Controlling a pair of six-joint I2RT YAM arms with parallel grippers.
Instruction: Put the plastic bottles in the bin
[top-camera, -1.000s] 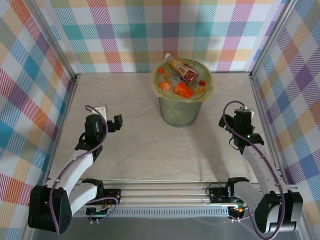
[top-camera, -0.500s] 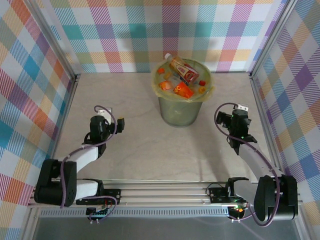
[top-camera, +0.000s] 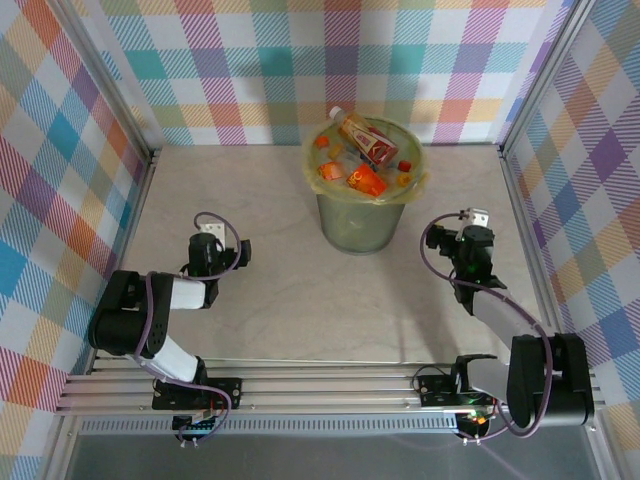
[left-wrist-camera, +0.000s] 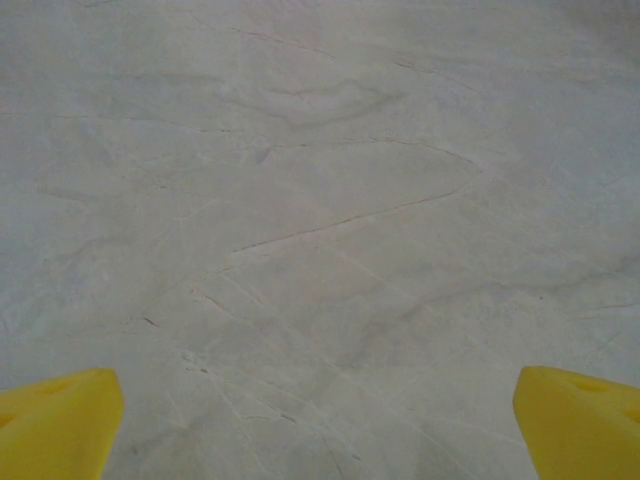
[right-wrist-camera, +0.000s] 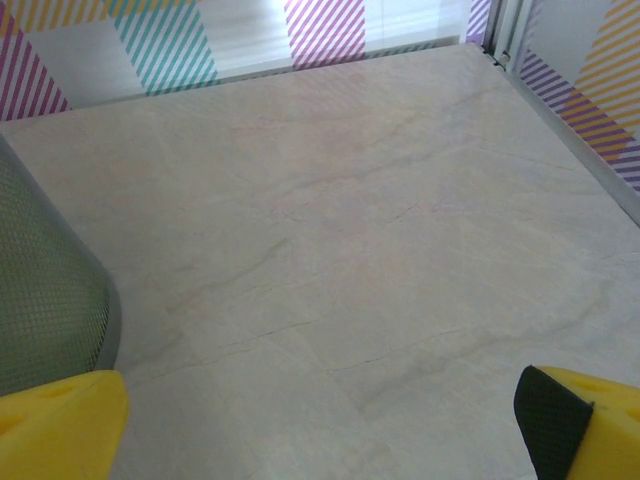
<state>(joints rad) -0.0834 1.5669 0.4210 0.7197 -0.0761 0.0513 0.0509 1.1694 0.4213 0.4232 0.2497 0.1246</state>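
Between the wide, empty left pincer (left-wrist-camera: 320, 425) and right pincer (right-wrist-camera: 320, 425), the round pale-green bin (top-camera: 355, 228) held the labelled plastic bottles (top-camera: 366, 141); job seemingly finished, only parking remained.

The bin (right-wrist-camera: 45, 290) is cut off at the left edge. The bottles (top-camera: 368, 143) hide each other in the pile.

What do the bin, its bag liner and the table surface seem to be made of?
The bin looks like translucent pale-green plastic: its wall lets light through and shows a fine mesh-like texture in the right wrist view. The bag liner seems thin yellowish plastic film, crumpled over the rim. The table is probably matte laminate printed as beige marble: faint veins, soft sheen.
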